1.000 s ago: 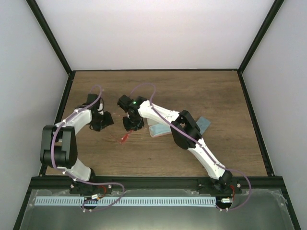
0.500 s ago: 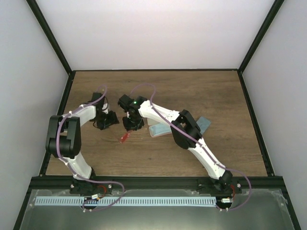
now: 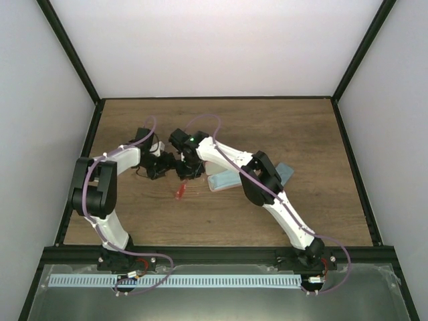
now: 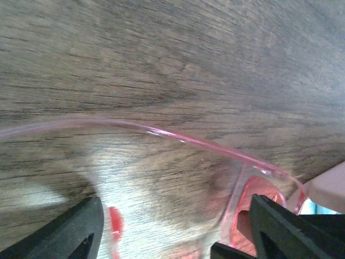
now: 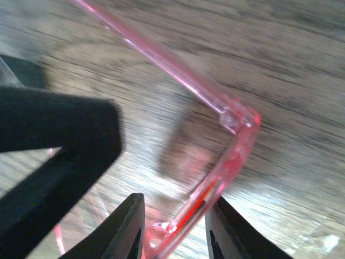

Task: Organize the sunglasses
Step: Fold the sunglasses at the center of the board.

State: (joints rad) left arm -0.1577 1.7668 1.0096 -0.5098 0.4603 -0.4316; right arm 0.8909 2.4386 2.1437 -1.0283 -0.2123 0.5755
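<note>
**Right end effector** point(image 5: 175, 205): closed narrowly on the front frame of the reddish-pink translucent thin-framed sunglasses point(image 5: 237, 129), low over the brown wood-grain bench point(image 3: 281, 127), left of centre. Contact with the bench cannot be determined.

**Left end effector** point(image 4: 175, 202): jaws wide, straddling the same pair's thin arm and lens corner, with no grip evident.

**Orange-red thin-framed sunglasses** point(image 3: 180, 192): the same pair, held by the right end effector, near a pale blue oblong case point(image 3: 224, 180).

Brown wood-grain table point(image 3: 287, 127) inside a white booth
Plain white walls point(image 3: 214, 47) on three sides, with black posts point(image 3: 70, 50) at the corners and soft, even light — a grey ledge point(image 3: 214, 294) nearest.
</note>
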